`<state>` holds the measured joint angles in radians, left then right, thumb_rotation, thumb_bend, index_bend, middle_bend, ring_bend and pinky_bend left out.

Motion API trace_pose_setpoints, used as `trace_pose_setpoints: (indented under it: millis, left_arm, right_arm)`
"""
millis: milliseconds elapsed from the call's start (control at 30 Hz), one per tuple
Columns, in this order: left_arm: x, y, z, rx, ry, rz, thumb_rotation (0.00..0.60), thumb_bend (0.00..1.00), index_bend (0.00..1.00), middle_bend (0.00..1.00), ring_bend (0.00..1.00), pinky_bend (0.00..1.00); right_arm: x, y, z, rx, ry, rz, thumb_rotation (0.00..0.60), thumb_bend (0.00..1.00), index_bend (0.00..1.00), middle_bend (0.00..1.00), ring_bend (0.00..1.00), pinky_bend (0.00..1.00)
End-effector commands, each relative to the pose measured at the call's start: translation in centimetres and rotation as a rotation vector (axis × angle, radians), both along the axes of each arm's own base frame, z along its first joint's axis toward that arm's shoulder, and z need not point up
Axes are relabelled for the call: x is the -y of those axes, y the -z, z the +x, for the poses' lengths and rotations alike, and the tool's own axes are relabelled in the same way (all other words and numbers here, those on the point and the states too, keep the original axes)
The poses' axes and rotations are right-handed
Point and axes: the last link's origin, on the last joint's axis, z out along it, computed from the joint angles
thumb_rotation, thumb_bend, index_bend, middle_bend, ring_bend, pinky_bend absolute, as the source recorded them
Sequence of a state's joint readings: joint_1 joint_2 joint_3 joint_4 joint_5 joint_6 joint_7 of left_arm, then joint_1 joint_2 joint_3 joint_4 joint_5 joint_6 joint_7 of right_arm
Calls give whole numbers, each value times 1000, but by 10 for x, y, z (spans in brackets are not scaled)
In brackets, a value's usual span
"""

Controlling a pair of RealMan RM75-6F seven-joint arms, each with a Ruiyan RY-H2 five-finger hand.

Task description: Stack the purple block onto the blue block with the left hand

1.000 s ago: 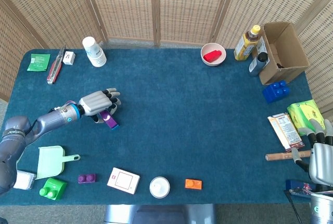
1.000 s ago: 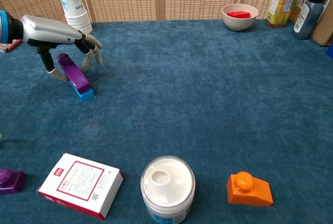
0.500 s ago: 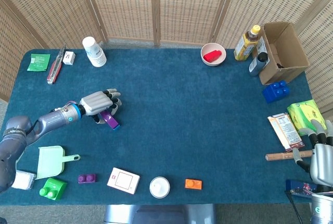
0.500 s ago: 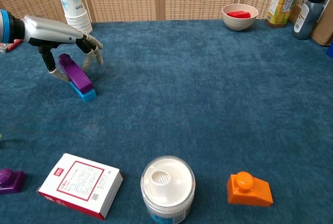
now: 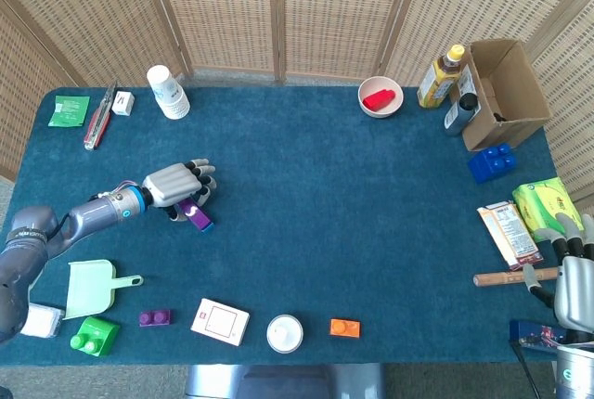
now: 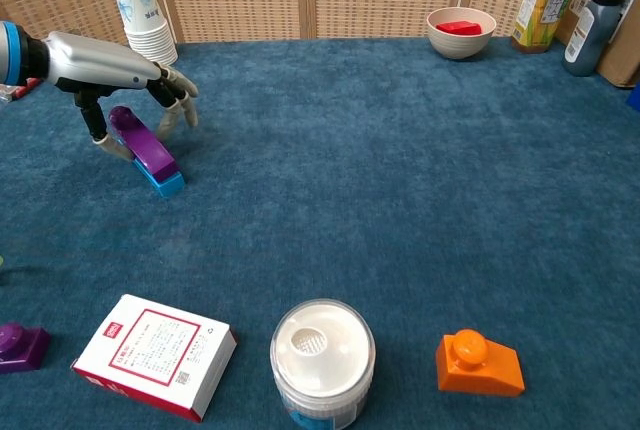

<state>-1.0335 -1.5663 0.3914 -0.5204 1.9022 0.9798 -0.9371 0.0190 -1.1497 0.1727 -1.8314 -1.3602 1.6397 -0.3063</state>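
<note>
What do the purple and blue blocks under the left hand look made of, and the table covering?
Purple block and blue block: likely hard moulded plastic, with smooth, slightly glossy faces and crisp edges. Table covering: seemingly dark teal felt or short-pile carpet, matte and fuzzy.

The head view looks steeply down from high above onto the whole dark blue carpeted table, facing the woven screens. The chest view sits low and near, looking across the same table; both share its near-left and centre parts.
</note>
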Motion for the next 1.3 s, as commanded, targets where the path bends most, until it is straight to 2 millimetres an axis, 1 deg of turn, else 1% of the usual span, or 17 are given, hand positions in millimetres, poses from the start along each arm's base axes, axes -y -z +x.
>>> trace_pose_setpoints:
  millis: [33,300,767,900,967,1067,1133,1233,1300]
  left_arm:
    - [0,0,1,-8,13,3,600,352,623,250,88,0]
    - [0,1,1,-29,54,11,600,352,620,247,85,0]
    - [1,4,-1,-56,56,10,600,352,624,239,78,0]
    - [1,4,-1,-60,55,12,600,350,608,230,73,0]
    - [0,3,-1,-59,54,15,600,350,570,218,64,0]
    - [-1,2,0,-55,52,21,600,350,465,186,40,0]
    - [-1,1,0,-49,48,25,600,350,355,153,20,0]
    - [-2,-1,2,-37,37,29,600,351,216,108,2,0]
    - [-3,-3,3,-26,30,31,600,351,153,85,0,0]
  right_arm:
    - [0,0,0,1,0,-1,600,283,324,169,0,80]
    - [0,0,-1,1,-1,-1,600,284,324,169,0,80]
    - [-2,-2,-1,4,0,-8,600,285,325,169,0,79]
    - [-2,-2,-2,4,1,-8,600,283,324,169,0,80]
    - [-2,-2,-2,5,1,-8,600,282,325,169,0,80]
    - [-2,-2,-2,4,0,-9,600,283,325,169,0,80]
    - [-2,-2,-2,5,-1,-10,600,284,325,169,0,80]
    - [-3,-2,-2,5,-2,-11,600,284,325,169,0,80]
    - [-3,-2,-2,5,-2,-12,600,284,325,169,0,80]
